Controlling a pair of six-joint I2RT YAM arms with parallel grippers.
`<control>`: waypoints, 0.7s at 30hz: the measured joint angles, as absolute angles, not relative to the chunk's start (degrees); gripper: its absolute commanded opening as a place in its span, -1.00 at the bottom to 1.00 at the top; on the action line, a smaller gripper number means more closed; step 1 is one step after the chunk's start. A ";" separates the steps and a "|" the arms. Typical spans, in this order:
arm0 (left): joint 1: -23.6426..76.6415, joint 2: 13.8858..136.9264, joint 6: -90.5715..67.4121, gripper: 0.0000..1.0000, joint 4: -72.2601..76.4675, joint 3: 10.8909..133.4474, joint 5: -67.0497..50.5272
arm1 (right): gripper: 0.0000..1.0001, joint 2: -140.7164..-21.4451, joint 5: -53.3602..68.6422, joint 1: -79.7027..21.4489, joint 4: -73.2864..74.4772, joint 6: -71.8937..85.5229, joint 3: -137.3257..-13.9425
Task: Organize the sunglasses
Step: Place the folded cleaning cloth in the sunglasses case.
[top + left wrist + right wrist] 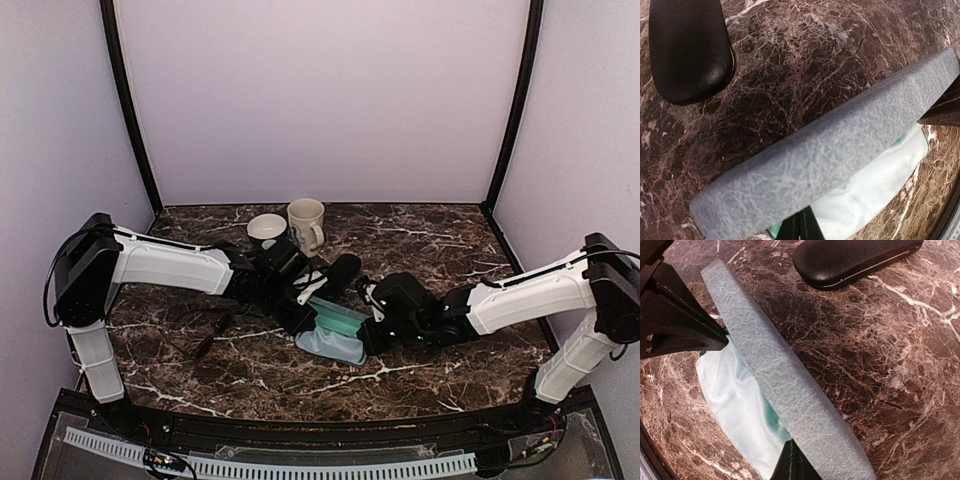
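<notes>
A grey-blue case (338, 338) lies open at mid table, its textured lid (840, 145) raised over a pale green-white cloth (875, 180). My left gripper (802, 222) is shut, its tip tucked at the lid's edge over the cloth. My right gripper (792, 452) is also shut and meets the lid (790, 385) from the opposite end. In the right wrist view the left gripper (725, 341) shows as a dark wedge. A thin dark shape, apparently the black sunglasses (208, 338), lies on the marble left of the case.
A black oblong case (341, 270) lies shut just behind the grey-blue one, also seen as the black case (855, 260) from the right wrist. Two mugs (268, 230) (306, 222) stand at the back. Both forearms cross the table's middle.
</notes>
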State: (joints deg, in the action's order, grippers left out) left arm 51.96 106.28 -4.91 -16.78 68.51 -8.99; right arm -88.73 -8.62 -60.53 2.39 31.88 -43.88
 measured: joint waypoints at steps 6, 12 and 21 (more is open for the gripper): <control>51.96 106.69 -4.62 -1.00 -16.78 69.45 -8.75 | -1.00 -89.06 -8.62 -60.55 2.48 32.03 -43.66; 51.96 106.72 -4.60 -1.00 -16.80 69.47 -8.64 | -1.00 -89.06 -8.71 -60.88 2.59 32.05 -43.59; 51.96 106.72 -4.49 -1.00 -16.82 69.47 -8.36 | -1.00 -90.04 -9.69 -61.87 2.81 32.05 -43.57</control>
State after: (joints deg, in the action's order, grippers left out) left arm 51.96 106.72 -4.49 -16.82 69.47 -8.36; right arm -90.04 -9.69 -61.87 2.81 32.05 -43.57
